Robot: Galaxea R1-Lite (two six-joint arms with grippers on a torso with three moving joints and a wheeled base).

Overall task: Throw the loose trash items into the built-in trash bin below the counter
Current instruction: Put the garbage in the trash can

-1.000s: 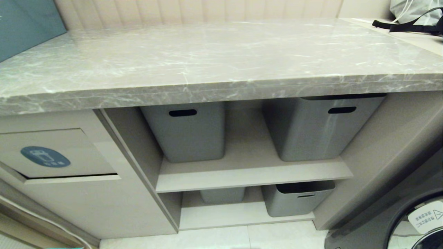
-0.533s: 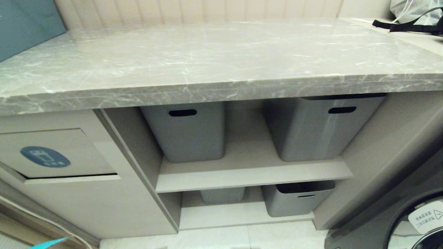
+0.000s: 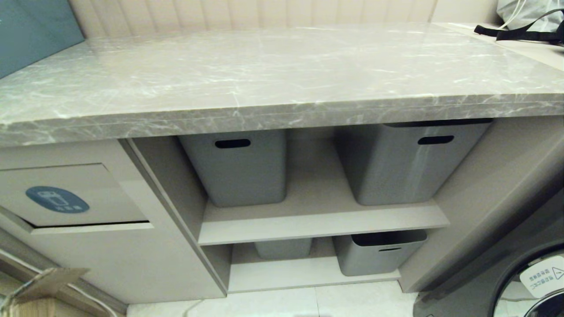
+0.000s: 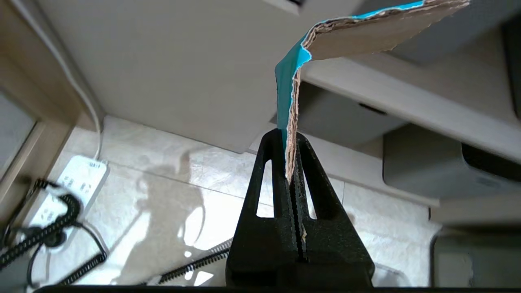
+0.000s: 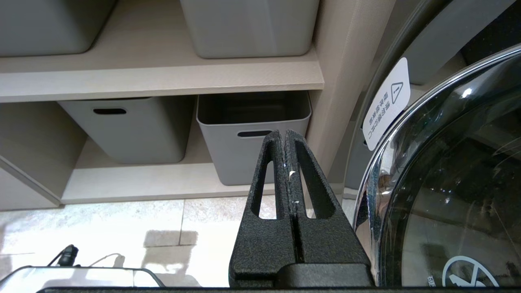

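cardboard scrap (image 3: 42, 286) risen into head view corner, half cut off, left gripper (image 4: 290, 162) clenching it, right gripper (image 5: 285, 140) clenched empty

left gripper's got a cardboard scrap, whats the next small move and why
Probably raise the left gripper toward the built-in trash bin. Its fingers are shut on the cardboard scrap, which in the head view sits at the bottom left corner, below the flap with the blue sticker. The right gripper hangs shut and empty near the lower tubs.
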